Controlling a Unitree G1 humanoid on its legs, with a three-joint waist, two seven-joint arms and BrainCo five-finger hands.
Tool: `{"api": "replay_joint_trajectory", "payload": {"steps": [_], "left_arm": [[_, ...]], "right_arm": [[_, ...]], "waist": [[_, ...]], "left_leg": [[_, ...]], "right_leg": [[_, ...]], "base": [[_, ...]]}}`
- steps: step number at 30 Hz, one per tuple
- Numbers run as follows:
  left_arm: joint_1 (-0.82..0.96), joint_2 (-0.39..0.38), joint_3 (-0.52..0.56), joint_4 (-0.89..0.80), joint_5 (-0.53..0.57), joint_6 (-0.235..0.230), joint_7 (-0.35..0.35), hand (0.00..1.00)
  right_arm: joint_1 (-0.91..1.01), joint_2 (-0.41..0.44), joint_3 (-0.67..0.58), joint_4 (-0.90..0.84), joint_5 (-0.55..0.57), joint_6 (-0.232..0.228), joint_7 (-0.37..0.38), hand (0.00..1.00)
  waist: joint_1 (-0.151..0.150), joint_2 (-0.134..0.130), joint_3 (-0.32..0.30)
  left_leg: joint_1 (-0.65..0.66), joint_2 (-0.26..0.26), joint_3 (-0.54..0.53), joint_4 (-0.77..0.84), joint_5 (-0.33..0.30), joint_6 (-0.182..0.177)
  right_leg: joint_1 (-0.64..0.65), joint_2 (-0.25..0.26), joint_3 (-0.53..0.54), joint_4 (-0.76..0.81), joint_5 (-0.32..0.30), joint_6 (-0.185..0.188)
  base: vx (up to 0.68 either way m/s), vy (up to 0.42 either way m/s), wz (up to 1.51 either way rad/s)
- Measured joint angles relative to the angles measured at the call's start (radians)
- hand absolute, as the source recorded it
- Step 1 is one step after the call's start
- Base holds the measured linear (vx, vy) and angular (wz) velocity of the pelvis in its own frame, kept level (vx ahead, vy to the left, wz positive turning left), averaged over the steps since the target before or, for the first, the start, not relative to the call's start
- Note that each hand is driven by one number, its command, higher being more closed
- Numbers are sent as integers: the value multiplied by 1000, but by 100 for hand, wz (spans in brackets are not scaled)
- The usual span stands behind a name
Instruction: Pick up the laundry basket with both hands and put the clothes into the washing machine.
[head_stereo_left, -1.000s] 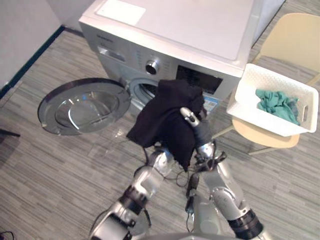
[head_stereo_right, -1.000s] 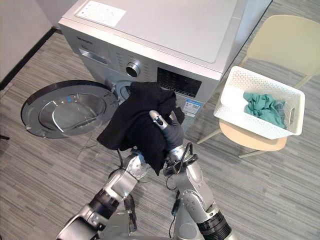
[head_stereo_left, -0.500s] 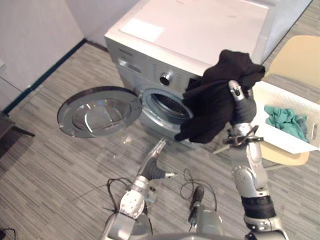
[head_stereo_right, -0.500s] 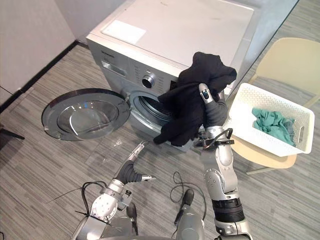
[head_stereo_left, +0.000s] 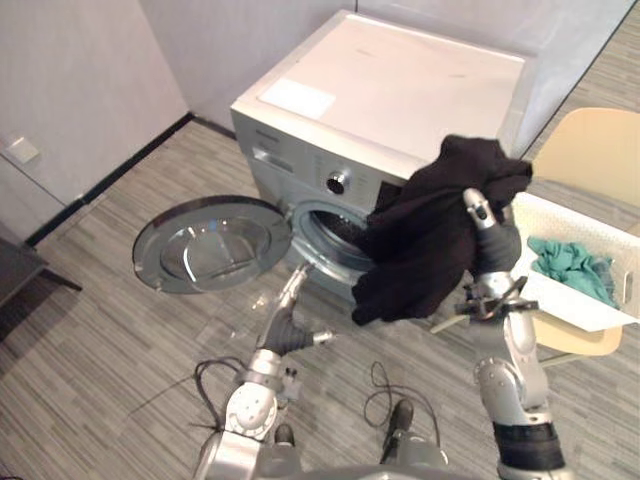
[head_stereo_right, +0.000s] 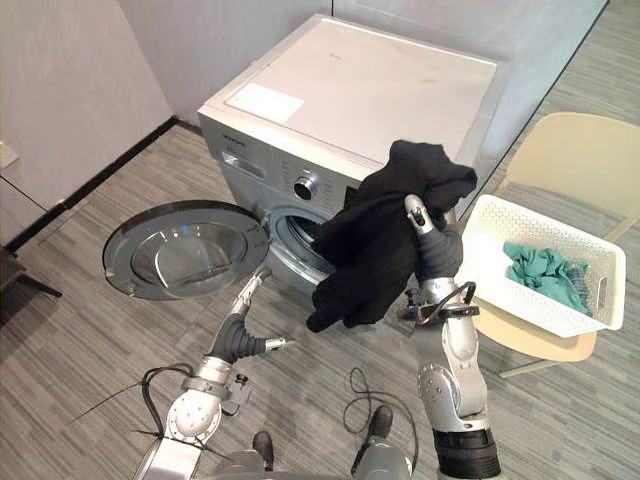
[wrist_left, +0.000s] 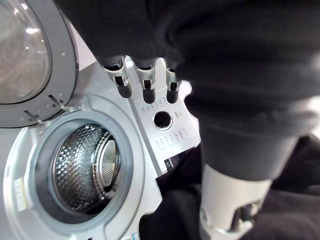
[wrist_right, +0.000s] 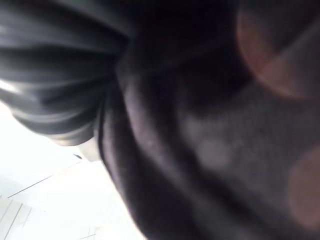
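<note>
A black garment (head_stereo_left: 430, 240) hangs from my raised right hand (head_stereo_left: 495, 250), which is shut on it, in front of the washing machine's (head_stereo_left: 400, 90) right front corner. The cloth (wrist_right: 175, 125) lies close over the right wrist view. The machine's round door (head_stereo_left: 210, 245) is swung open to the left and the steel drum (wrist_left: 85, 165) is bare. My left hand (head_stereo_left: 290, 325) is low in front of the drum, open, with its straight fingers (wrist_left: 145, 85) pointing at the control panel. The white laundry basket (head_stereo_right: 545, 215) rests on a chair, with a teal cloth (head_stereo_right: 545, 272) inside.
The cream chair (head_stereo_left: 590, 150) under the basket stands right of the machine. A grey wall with a dark skirting (head_stereo_left: 130, 165) runs along the left. Striped grey floor (head_stereo_left: 90, 340) lies in front of the machine.
A second ago both hands were under the garment in front of the drum. The left hand moved out sideways; the right lifted the garment up and right. The camera has shifted.
</note>
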Motion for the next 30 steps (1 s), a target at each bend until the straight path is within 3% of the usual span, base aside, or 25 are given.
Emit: {"api": "replay_joint_trajectory", "payload": {"steps": [5, 12, 15, 20, 30], "left_arm": [[-64, -13, -43, 13, -26, 6, 6, 0], [-127, -20, -112, 56, -369, 47, -114, 0], [-147, -19, -145, 59, -442, 70, -149, 0], [-178, -17, -192, 132, -450, 89, -205, 0], [-219, -6, -239, 226, -435, 92, -207, 0]], "right_arm": [[13, 18, 65, 0, 11, 33, 27, 100], [12, 29, 149, 0, 82, 64, 31, 100], [12, 26, 201, 0, 111, 92, 36, 100], [12, 24, 254, 1, 137, 118, 59, 100], [12, -9, 363, 2, 219, 133, 74, 100]], "waist": [[-5, 0, -14], [-19, -2, -24], [-20, -3, -28], [-21, -3, -50], [-22, 2, -75]], "left_leg": [[13, -1, 19, -16, 0, 0], [23, -2, 30, -29, 0, 0], [25, -1, 37, -30, 0, 0], [36, -1, 45, -34, 0, 0], [39, 1, 51, -34, 0, 0]], "right_leg": [[0, 6, 13, -13, 5, 2], [3, 13, 26, -30, 14, 1], [7, 19, 33, -47, 24, 1], [17, 22, 38, -62, 31, 2], [35, 33, 39, -106, 55, -2]], "base": [[11, -10, -9], [15, -9, -4], [5, -19, -8], [-13, -14, -4], [-9, -12, -2]]}}
